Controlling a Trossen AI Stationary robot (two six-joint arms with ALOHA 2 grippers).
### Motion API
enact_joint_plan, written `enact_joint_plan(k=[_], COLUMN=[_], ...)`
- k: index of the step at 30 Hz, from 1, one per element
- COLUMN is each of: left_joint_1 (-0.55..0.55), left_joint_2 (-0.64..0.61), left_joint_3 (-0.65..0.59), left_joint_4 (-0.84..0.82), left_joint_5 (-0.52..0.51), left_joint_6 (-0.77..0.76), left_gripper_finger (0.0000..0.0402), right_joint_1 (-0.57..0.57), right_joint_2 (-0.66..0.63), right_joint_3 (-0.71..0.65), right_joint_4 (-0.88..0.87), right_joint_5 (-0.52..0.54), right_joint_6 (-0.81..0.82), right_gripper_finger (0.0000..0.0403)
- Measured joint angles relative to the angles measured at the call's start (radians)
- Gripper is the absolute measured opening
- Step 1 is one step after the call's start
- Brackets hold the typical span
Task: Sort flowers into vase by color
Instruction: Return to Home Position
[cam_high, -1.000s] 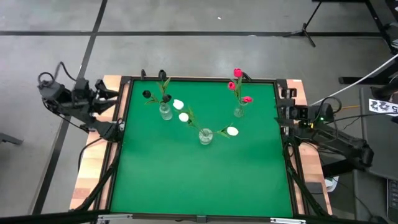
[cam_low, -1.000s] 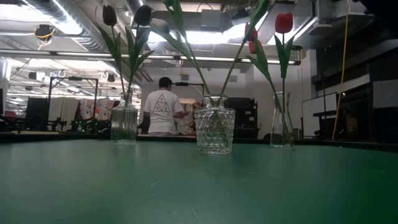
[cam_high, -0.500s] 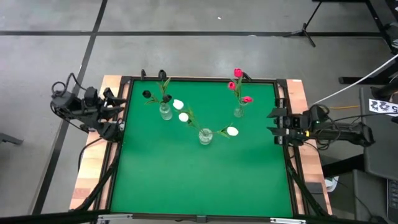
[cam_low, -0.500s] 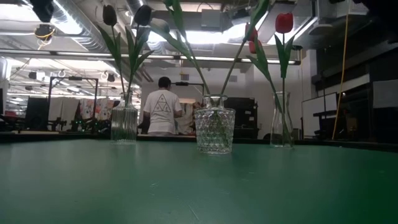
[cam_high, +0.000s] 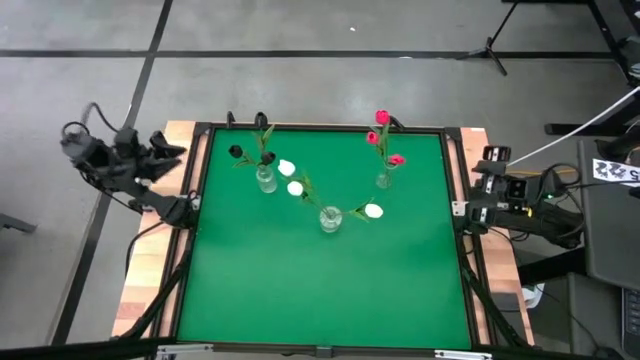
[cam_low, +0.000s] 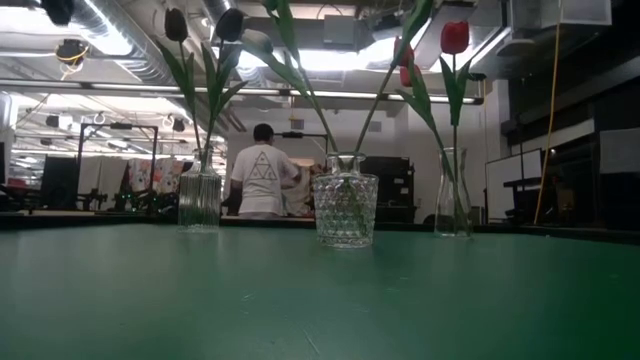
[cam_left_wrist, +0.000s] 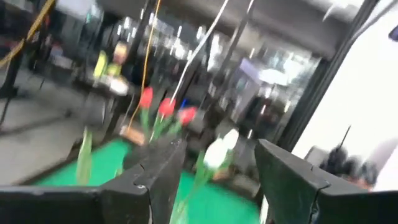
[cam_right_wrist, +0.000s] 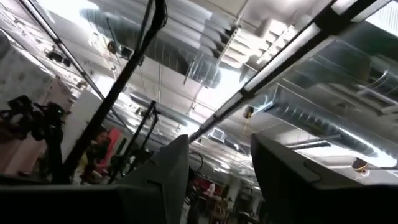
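- While it sits off the green tabletop, far left of the middle vase, the left tool has its fingers spread, with an open gap between them.
- Upright left vase: ribbed clear glass, left of and behind the middle vase, near it. It holds the near-black tulips. Two dark heads show in the low view, stems leaning apart.
- Beyond the tabletop, a person in a white shirt, back turned. In the low view they show just left of the middle vase.
- On the middle vase itself: short cut glass, upright. It holds three white tulips. Two heads lean out to its left rear, one hangs just right of its rim.
- Upright right vase: slim clear glass, right of and behind the middle vase, near it. It holds three red tulips, heads all to the right rear of the middle vase.
- Off the tabletop's edge, far right of the middle vase, the right tool points up at the ceiling, fingers spread.
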Motion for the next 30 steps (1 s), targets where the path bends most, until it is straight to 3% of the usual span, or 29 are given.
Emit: enact_joint_plan(k=[5, 11, 15, 18, 21, 30], left_joint_1=[0.001, 0.002, 0.002, 0.002, 0.002, 0.002], left_joint_2=[0.001, 0.001, 0.001, 0.001, 0.001, 0.001], left_joint_3=[-0.054, -0.16, -0.234, -0.302, -0.381, -0.569], left_joint_4=[-0.073, -0.045, 0.018, 0.065, 0.165, 0.401], left_joint_5=[-0.001, -0.02, -0.021, -0.004, 0.049, 0.183], left_joint_6=[-0.094, -0.059, -0.04, -0.068, -0.088, -0.116], left_gripper_finger=[0.02, 0.02, 0.02, 0.02, 0.02, 0.02], right_joint_1=[0.0, 0.0, 0.0, 0.0, 0.0, 0.0], right_joint_2=[-0.008, -0.011, -0.01, -0.011, -0.011, -0.011], right_joint_3=[-0.005, -0.048, -0.094, -0.145, -0.208, -0.318], right_joint_4=[0.008, -0.028, 0.002, 0.14, 0.247, 0.389], right_joint_5=[-0.048, 0.033, 0.041, 0.002, -0.046, -0.045], right_joint_6=[-0.008, 0.015, 0.038, 0.057, 0.079, 0.117], right_gripper_finger=[0.0174, 0.0174, 0.0174, 0.0174, 0.0174, 0.0174])
